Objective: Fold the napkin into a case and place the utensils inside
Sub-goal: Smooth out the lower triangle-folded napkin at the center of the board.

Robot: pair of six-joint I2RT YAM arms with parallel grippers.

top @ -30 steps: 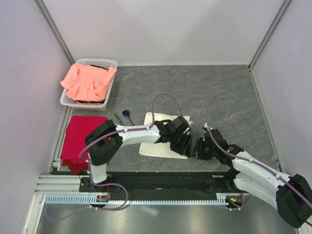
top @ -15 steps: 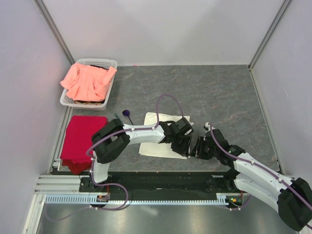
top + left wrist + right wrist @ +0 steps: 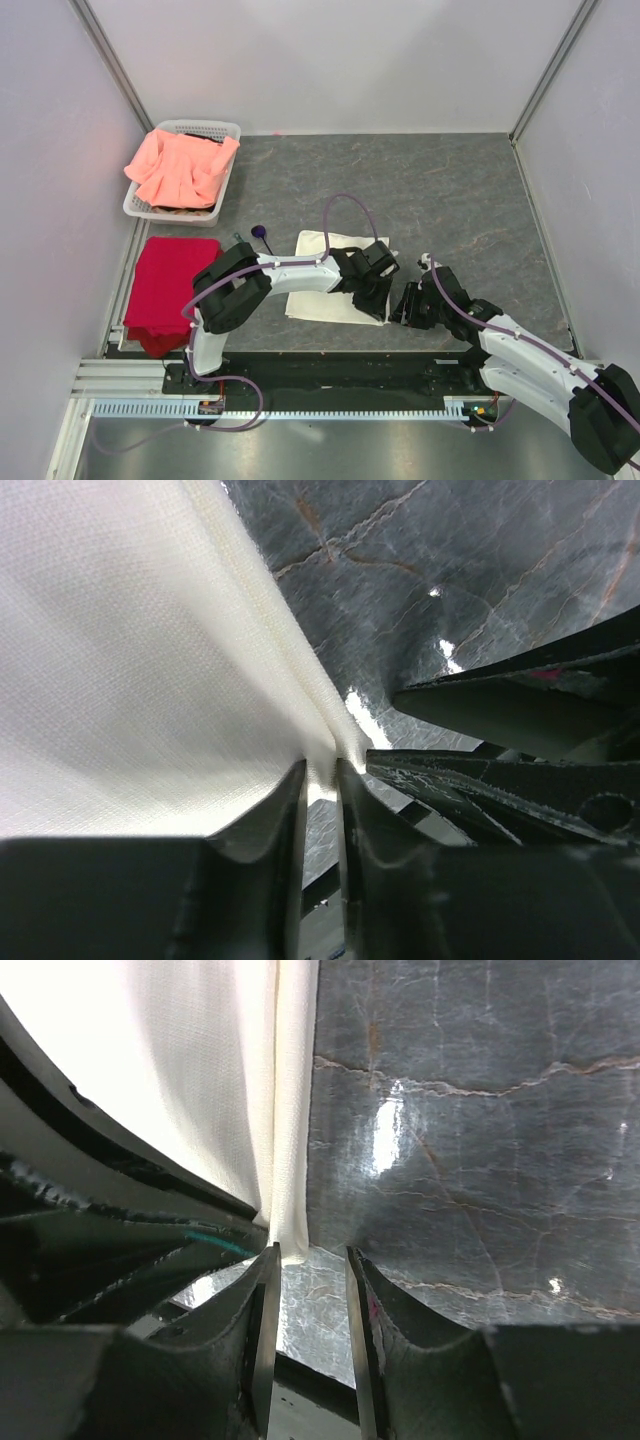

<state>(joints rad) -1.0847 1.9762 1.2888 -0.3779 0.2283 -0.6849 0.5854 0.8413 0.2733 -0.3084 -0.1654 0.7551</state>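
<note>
— How do the two arms stand?
— The left arm stretches low from its base across to the right, with the elbow bent. Its wrist turns down, so the left gripper (image 3: 372,293) sits at the near right corner of the napkin (image 3: 322,268). The right arm comes in low from the right side, and the right gripper (image 3: 408,303) points toward the left one. The two are just beside each other, with a little of the dark table (image 3: 450,190) between them.
— How wide is the left tool?
— Very narrow. In the left wrist view its fingers (image 3: 270,820) are nearly together, and the folded edge of the cream cloth runs into the slit between them. It pinches the napkin at that edge (the cloth fills the gap at the tips).
— And the right one?
— Its jaws stand apart, and bare table shows between them. The napkin's edge ends just at the tip of the finger (image 3: 255,1310) nearer to the cloth; whether it touches, I cannot tell. It grasps nothing.
— Where is the rest of the napkin?
— It lies flat, spreading from the left gripper toward its far left. The utensils (image 3: 259,233) lie beyond the cloth's far left corner, well apart from both grippers.
</note>
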